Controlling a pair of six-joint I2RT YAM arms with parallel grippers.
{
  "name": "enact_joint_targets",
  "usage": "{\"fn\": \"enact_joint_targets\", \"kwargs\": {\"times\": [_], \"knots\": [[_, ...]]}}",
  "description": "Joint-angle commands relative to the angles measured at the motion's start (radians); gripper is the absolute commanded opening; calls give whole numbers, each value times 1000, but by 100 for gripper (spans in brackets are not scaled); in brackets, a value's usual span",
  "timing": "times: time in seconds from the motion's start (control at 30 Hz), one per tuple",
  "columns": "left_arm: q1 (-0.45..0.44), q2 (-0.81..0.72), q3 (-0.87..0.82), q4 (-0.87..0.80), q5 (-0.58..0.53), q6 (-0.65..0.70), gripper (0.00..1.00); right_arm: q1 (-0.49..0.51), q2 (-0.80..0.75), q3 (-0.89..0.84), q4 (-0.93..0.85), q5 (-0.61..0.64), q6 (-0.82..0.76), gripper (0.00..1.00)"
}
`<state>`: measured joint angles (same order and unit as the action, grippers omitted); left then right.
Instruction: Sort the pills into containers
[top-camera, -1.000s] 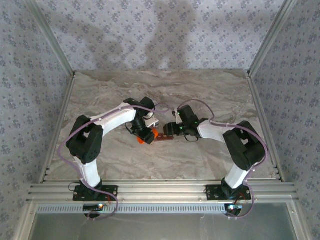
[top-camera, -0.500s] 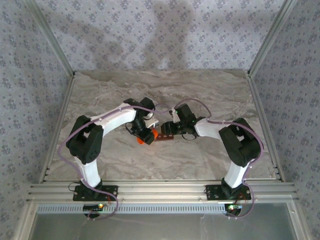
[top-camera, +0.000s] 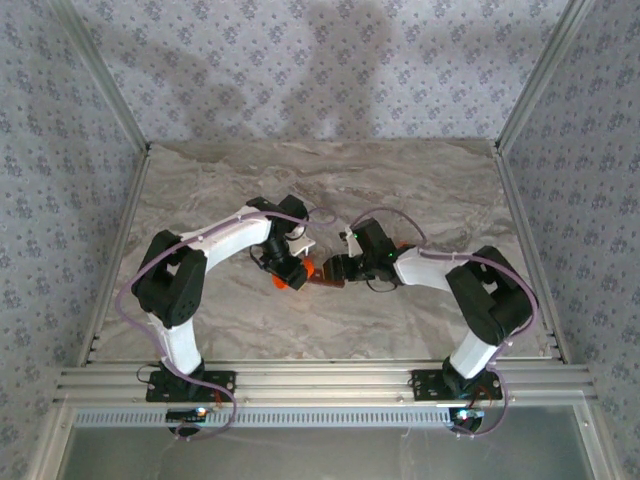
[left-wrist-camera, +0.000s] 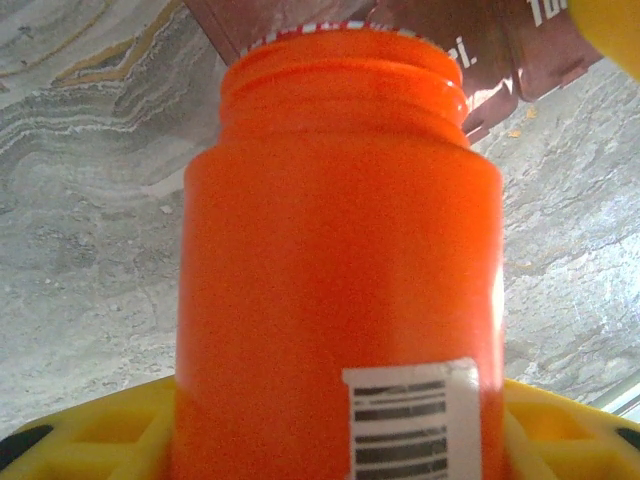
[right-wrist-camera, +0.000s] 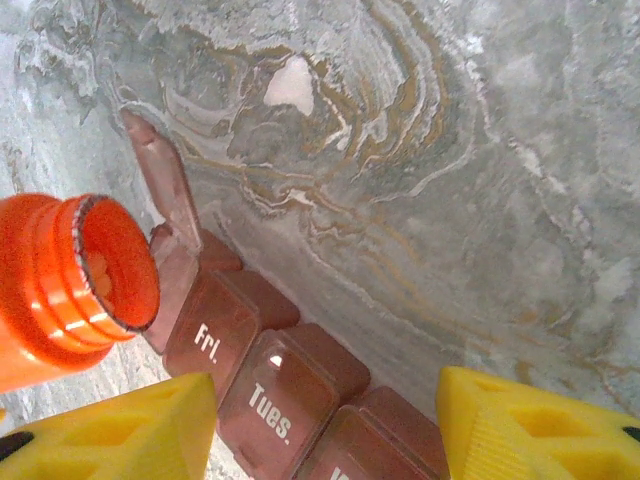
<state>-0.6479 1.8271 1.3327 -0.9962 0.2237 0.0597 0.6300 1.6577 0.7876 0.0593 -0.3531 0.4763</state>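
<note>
Containers (right-wrist-camera: 262, 385) lie mid-tabletop (top-camera: 420, 180), long axis left-right, left end lid (right-wrist-camera: 160, 185) raised. Left gripper (left-wrist-camera: 335, 435) clamps the bottle (left-wrist-camera: 340, 300), mouth toward that end. Right gripper (right-wrist-camera: 325, 425) partly closed, low at the containers.

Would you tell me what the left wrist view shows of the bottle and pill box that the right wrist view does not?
Left wrist view: the side of the orange bottle with its barcode label, clamped in the left gripper. Right wrist view: the bottle's open mouth seen head-on, the raised lid of the end compartment, and the right gripper, partly closed, near the pill box. Both: the bottle with its mouth close to the dark red pill box, on the marble table.
</note>
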Motion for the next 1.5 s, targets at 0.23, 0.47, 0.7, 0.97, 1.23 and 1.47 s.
{"fn": "enact_joint_targets", "kwargs": {"times": [0.23,0.47,0.7,0.97,1.23,1.47], "knots": [[4,-43,30,-65,13,3,0,29,-71,6,-99,181,-38,73],[2,-43,36,-65,11,-5,0,45,-33,27,-133,207,-79,73],[-2,-42,51,-69,15,-7,0,48,10,39,-133,201,-82,73],[-8,-25,47,-76,6,-9,0,48,23,35,-129,198,-78,73],[-17,-5,58,-85,-10,-9,0,48,26,30,-128,195,-76,72],[-21,11,67,-93,-20,-6,0,50,31,30,-122,190,-71,72]]}}
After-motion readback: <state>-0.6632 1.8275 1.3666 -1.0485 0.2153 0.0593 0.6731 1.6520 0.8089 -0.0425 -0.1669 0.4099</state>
